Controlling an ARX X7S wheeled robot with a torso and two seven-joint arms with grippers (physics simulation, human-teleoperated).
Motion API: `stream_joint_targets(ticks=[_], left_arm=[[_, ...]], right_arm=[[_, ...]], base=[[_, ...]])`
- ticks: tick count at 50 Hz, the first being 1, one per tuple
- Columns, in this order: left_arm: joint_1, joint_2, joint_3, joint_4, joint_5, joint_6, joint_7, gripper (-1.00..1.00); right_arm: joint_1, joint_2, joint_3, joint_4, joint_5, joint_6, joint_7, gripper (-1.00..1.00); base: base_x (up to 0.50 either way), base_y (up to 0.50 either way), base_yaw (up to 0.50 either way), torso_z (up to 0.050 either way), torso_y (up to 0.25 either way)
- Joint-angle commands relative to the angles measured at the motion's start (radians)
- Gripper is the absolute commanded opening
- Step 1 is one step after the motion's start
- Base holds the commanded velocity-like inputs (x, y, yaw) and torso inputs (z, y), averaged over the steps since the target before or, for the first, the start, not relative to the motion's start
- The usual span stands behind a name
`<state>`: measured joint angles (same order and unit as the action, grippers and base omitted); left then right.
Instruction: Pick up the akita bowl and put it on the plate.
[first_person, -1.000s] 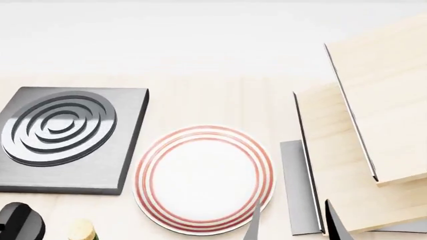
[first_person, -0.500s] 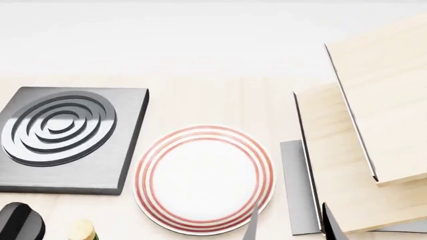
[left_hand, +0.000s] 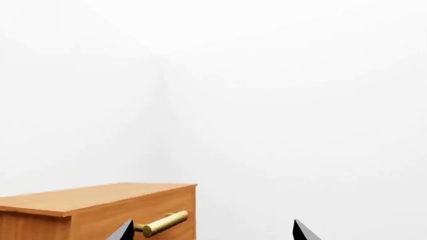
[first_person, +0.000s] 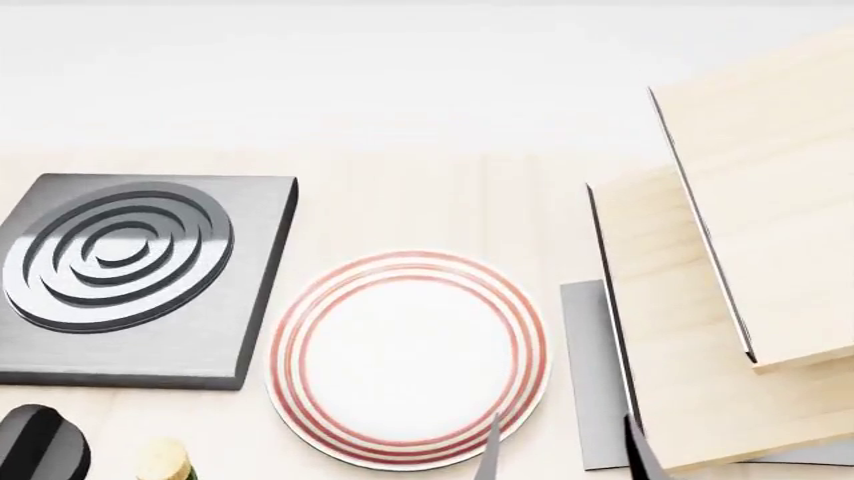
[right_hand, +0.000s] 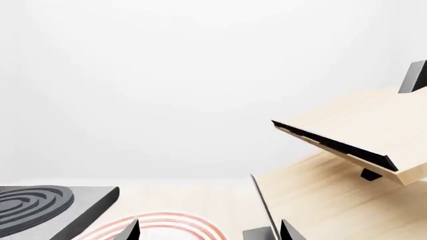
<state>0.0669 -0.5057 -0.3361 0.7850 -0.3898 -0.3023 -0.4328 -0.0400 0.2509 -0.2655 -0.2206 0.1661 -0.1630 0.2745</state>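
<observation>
White and red-ringed, the plate (first_person: 408, 358) is lying bare while the bowl is nowhere being shown, so the right gripper (first_person: 561, 452), spread open and empty, is risking being closed on nothing.

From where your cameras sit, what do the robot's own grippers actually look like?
Very little of them shows. The right gripper appears only as two slim, pointed, dark grey to black fingertips with flat faces. The left gripper shows the same two sharp black tips. No cables, markings or arm links are visible in any view.
</observation>
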Motion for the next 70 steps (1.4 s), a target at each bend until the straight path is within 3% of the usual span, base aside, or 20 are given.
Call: stream_joint_targets(ticks=[1, 28, 44, 51, 52, 70], left_arm=[[0.003, -0.059, -0.06, -0.012, -0.019, -0.058, 0.0, 1.0], [-0.071, -0.193, -0.183, 0.071, -0.184, -0.275, -0.031, 1.0], [-0.175, -0.303, -0.13, -0.004, -0.321, -0.424, -0.001, 1.0], [-0.251, -0.314, -0.12, -0.076, -0.502, -0.583, -0.04, 1.0], [-0.231, -0.331, -0.075, -0.071, -0.418, -0.537, -0.025, 1.0], [-0.241, -0.324, -0.095, -0.134, -0.535, -0.635, -0.044, 1.0]], right_arm=[[0.007, -0.001, -0.013, 0.028, -0.002, -0.01, -0.002, 1.0], [0.017, -0.005, -0.039, 0.078, -0.008, -0.03, 0.002, 1.0], [0.027, -0.009, -0.053, 0.12, -0.01, -0.044, 0.004, 1.0], [0.028, -0.01, -0.062, 0.132, -0.012, -0.05, 0.003, 1.0], [0.031, -0.012, -0.063, 0.144, -0.01, -0.053, 0.001, 1.0], [0.033, -0.009, -0.075, 0.155, -0.011, -0.056, 0.008, 1.0]], base=[[0.0, 0.0, 0.0, 0.0, 0.0], [0.0, 0.0, 0.0, 0.0, 0.0], [0.0, 0.0, 0.0, 0.0, 0.0], [0.0, 0.0, 0.0, 0.0, 0.0], [0.0, 0.0, 0.0, 0.0, 0.0], [0.0, 0.0, 0.0, 0.0, 0.0]])
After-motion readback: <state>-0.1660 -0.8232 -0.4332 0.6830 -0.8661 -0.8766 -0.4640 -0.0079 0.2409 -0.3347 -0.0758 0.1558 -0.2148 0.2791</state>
